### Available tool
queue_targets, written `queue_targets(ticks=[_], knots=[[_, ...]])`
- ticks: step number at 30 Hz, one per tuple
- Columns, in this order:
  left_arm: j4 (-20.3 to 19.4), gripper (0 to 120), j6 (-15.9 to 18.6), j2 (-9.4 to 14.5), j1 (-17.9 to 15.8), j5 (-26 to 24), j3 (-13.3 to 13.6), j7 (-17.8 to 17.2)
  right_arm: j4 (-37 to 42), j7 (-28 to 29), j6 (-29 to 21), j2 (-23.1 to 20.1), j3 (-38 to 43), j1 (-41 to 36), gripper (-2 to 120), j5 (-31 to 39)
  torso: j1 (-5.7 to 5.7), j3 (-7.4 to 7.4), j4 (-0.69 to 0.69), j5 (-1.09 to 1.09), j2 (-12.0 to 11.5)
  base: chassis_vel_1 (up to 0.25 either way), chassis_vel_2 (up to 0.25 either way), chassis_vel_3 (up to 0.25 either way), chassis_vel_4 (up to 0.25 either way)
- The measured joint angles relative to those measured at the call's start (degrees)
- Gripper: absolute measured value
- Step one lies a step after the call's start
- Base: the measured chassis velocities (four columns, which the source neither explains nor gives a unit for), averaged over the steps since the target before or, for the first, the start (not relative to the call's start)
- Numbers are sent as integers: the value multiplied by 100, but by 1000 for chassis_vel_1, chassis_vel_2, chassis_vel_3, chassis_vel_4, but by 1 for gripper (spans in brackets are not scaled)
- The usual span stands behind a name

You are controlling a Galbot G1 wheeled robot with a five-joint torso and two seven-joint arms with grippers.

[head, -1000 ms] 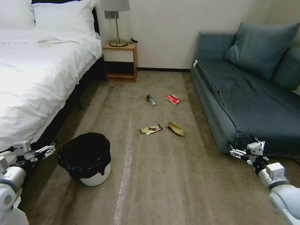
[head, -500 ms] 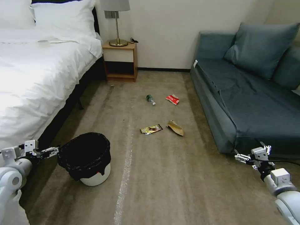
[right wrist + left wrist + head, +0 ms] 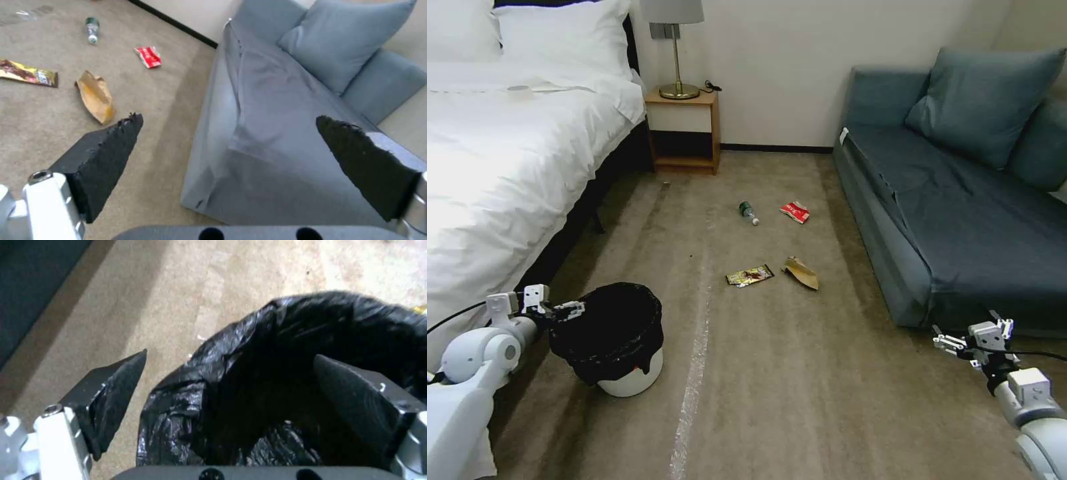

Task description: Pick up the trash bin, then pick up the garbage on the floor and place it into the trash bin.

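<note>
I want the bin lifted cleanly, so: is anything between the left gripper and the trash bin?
Nothing visible. The left gripper is open at the trash bin, at its rim on the bed side, and the wrist view shows the black bag directly between its fingers. The right gripper hangs open by the sofa.

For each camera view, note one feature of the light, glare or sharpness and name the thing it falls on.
Head view: the white bed is washed out by bright light, its folds nearly lost. Left wrist view: the trash bin liner shows glossy highlights on its crinkles, its inside stays dark, and the carpet behind looks soft. Right wrist view: the sofa looks pale and evenly lit.
</note>
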Motion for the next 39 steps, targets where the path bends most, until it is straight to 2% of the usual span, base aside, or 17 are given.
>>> queue_targets(ticks=[6,9,20,23,26,28,29,31,32,35,36,39], knots=[[249,100,-55,-123,-133,205,155,26,-60,6,-1,37,17,20,100,1,0,0,0,1,0,0,0,0,0],[476,100,-154,-260,-226,330,270,26,-73,23,-1,58,1,31,100,-3,0,0,0,0,0,0,0,0,0],[887,97,-223,-467,-394,492,358,55,-93,50,-26,110,-51,52,100,-11,0,-2,0,4,0,0,0,0,0],[983,81,-307,-473,-407,508,352,177,-102,65,-29,168,-105,75,100,-43,-1,-3,2,7,1,0,0,0,0],[1008,77,-329,-472,-405,519,348,218,-105,69,-31,182,-117,80,100,-51,-1,-2,2,7,1,0,0,0,0],[1072,63,-395,-470,-403,541,335,304,-110,79,-36,207,-136,97,100,-62,-1,-3,2,7,1,0,0,0,0],[1072,63,-395,-470,-403,541,335,304,-110,79,-36,207,-136,97,100,-62,-1,-3,2,7,1,0,0,0,0],[1117,53,-506,-474,-401,593,334,386,-111,92,-41,214,-142,107,100,-63,-1,-2,2,5,1,0,0,0,0],[1117,53,-506,-474,-401,593,334,386,-111,92,-41,214,-142,107,100,-63,-1,-2,2,5,1,0,0,0,0],[1173,38,-679,-513,-393,630,330,496,-111,118,-53,219,-146,123,100,-58,-1,-2,2,4,1,0,0,0,0],[1173,38,-679,-513,-393,630,330,496,-111,118,-53,219,-146,123,100,-58,-1,-2,2,4,1,0,0,0,0],[1190,24,-719,-564,-389,539,322,554,-101,131,-76,220,-147,125,100,-49,-1,-2,2,4,2,0,0,0,0]])
